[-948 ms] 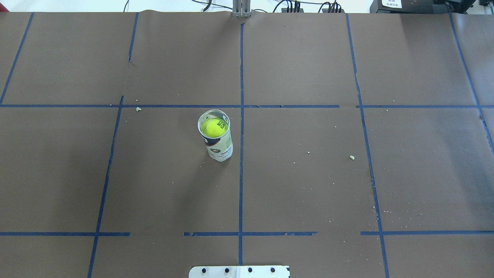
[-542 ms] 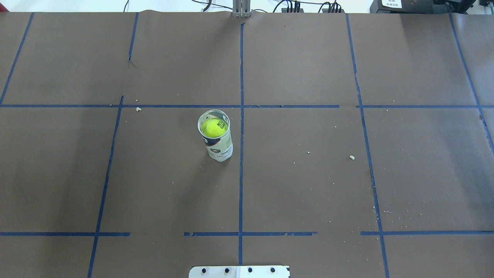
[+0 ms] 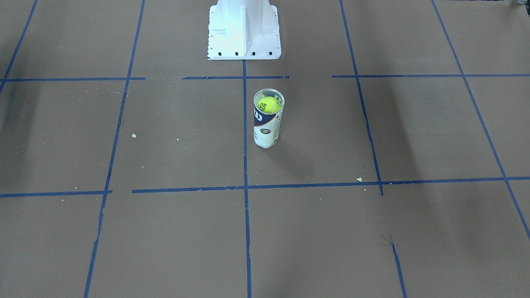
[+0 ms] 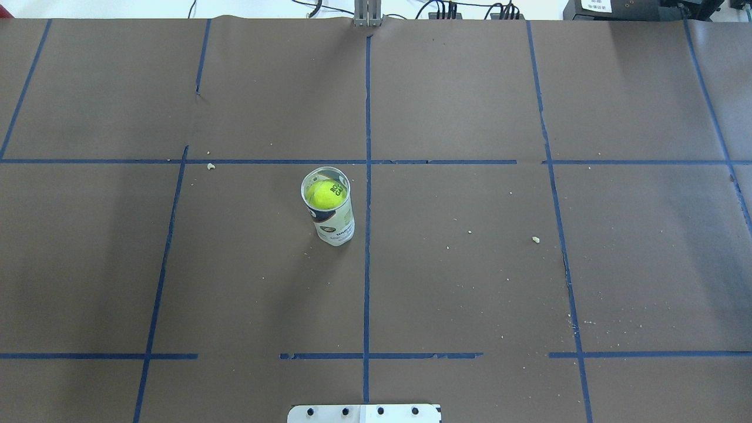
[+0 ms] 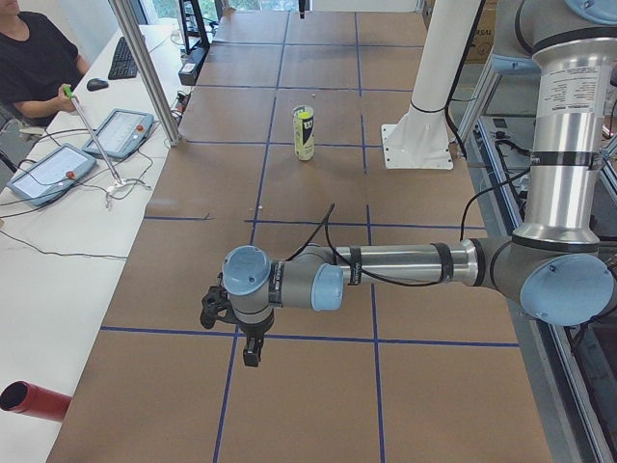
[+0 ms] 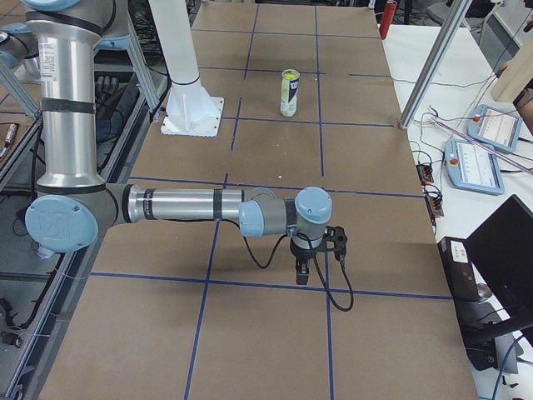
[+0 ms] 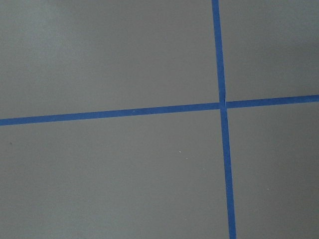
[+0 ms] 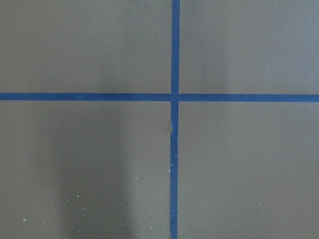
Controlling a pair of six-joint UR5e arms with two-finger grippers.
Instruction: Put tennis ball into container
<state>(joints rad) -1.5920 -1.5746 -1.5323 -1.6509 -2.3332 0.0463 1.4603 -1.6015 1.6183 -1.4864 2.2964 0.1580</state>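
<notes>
The clear container (image 4: 335, 226) stands upright near the table's middle, just left of the centre tape line. The yellow-green tennis ball (image 4: 324, 194) sits inside it at the top, its black lettering showing. From the front, the ball (image 3: 268, 104) shows through the open rim of the container (image 3: 265, 131). My left gripper (image 5: 250, 353) hangs over the table's left end, far from the container (image 5: 304, 133); I cannot tell whether it is open. My right gripper (image 6: 304, 272) hangs over the right end, far from the container (image 6: 289, 93); its state is unclear too. Both wrist views show only paper and tape.
The white robot pedestal (image 3: 243, 30) stands on the near side of the can. Blue tape lines (image 4: 366, 258) grid the brown paper, with small crumbs (image 4: 535, 239) scattered on it. A seated operator (image 5: 34, 58), tablets (image 5: 118, 130) and a red tube (image 5: 34, 400) are beside the table's far side.
</notes>
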